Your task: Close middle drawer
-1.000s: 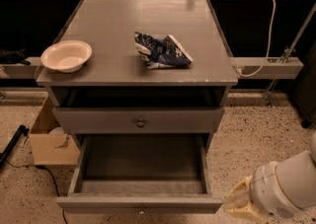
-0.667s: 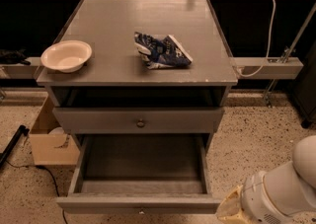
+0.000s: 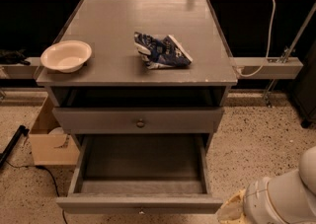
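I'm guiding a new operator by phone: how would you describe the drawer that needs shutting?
Find the grey cabinet with a white bowl and a blue bag on top. Under the knobbed front, the middle drawer is pulled far out toward the camera, inside showing. No other drawer gapes like that, and the gripper sits beside its front corner, lower right in the picture.

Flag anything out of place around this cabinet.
The middle drawer is pulled far out and looks empty; the drawer above it is closed. A crumpled blue bag lies on the cabinet top. The tool is low, by the open drawer's right front corner.
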`<state>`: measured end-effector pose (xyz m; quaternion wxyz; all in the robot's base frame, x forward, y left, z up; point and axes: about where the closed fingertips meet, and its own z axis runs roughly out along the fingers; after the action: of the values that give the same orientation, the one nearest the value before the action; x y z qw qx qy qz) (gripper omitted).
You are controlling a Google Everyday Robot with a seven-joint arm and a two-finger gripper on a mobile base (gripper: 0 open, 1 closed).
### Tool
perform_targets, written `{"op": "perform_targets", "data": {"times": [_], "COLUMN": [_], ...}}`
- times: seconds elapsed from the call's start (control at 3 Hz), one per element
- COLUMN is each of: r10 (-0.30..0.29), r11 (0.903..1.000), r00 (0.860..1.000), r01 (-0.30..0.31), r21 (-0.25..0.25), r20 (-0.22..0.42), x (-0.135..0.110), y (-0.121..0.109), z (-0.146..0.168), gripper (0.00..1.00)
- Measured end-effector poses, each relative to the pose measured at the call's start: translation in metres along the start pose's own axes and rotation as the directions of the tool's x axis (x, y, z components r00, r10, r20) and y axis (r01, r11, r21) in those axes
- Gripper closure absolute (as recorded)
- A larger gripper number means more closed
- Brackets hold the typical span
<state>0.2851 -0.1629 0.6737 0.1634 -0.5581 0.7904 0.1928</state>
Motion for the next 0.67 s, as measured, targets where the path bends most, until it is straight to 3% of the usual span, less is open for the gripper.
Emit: {"op": "perform_targets", "data": {"times": [0.33,0.67], "r10": [0.032,0.031], "r11": [0.9987,0.9988], "r00": [0.997,0.997], "r01": [-0.035,-0.034], "r21": [0.038,0.036], "r20": [0.075,0.073], "x": [-0.0037,-0.0043], "y": [0.0107,0.0113], "z": [0.014,0.0159], "gripper": [1.0,1.0]}}
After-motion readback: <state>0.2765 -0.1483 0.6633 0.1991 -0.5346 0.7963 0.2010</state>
